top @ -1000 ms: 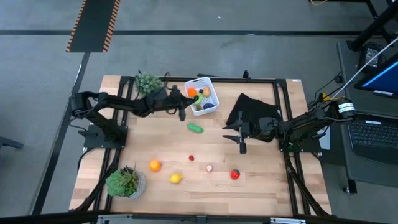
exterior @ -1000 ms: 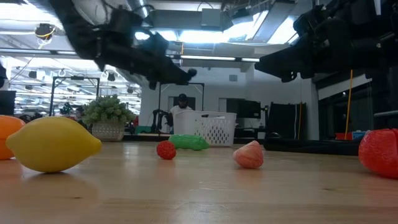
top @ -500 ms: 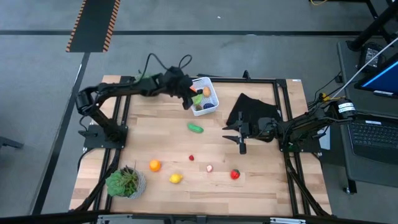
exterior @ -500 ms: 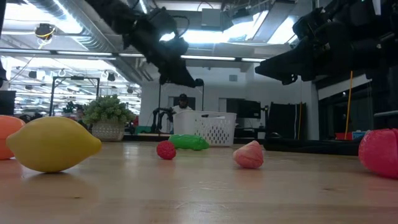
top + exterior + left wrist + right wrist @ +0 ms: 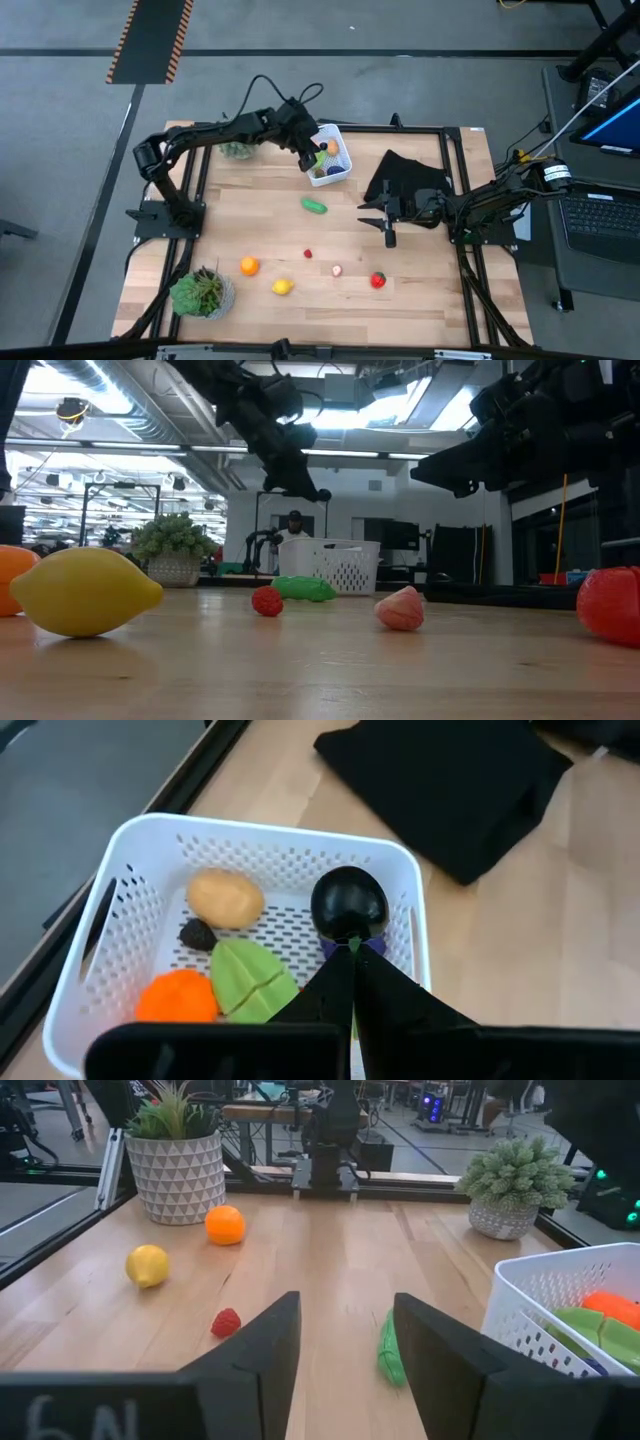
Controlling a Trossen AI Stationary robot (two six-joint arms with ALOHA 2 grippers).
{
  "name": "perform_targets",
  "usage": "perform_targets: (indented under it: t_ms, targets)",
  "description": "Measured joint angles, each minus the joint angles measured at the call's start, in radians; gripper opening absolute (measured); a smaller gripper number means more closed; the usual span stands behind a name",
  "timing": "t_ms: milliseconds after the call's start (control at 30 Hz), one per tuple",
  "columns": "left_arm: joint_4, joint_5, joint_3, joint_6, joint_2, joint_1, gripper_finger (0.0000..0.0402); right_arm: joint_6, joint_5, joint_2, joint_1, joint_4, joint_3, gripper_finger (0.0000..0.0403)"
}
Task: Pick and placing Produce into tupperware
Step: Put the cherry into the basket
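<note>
Left pincer point(image 5: 352, 952) w/ dark eggplant point(image 5: 349, 904) over tupperware point(image 5: 110, 890).

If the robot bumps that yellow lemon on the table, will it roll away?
Probably a bit. The lemon is rounded and lies on its side on the flat wooden table, so a nudge would likely roll it. Its pointed ends might make it wobble and curve instead of going straight. It looks smooth, so it could slip from a pinch.

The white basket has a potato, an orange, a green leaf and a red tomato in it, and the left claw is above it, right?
Almost. There is no red tomato in the white basket. The left wrist view shows a dark eggplant in the left claw, and in the basket the potato, the orange and the green leaf. The left claw is indeed above it.
</note>
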Motion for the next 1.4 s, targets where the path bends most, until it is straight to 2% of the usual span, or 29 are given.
perform_targets:
  t_ms: [267, 433, 700, 1133, 1400]
  targets:
    - [-0.011, 0.000, 0.057, 0.015, 0.112, 0.007, 0.0000, -0.002, 0.000, 0.000, 0.000, -0.003, 0.000, 0.0165]
    - [-0.079, -0.002, 0.138, 0.059, 0.213, 0.006, 0.0000, -0.002, 0.000, 0.000, 0.000, -0.003, 0.000, 0.0165]
    - [-0.279, -0.117, 0.268, 0.124, 0.347, 0.007, 0.0000, -0.002, 0.000, 0.000, 0.000, -0.004, 0.000, 0.0165]
    - [-0.287, -0.130, 0.277, 0.155, 0.359, 0.009, 0.0004, -0.002, 0.001, 0.000, 0.000, -0.022, 0.000, 0.0165]
    - [-0.287, -0.137, 0.277, 0.151, 0.359, 0.002, 0.0021, -0.001, 0.001, 0.000, 0.000, -0.034, -0.001, 0.0165]
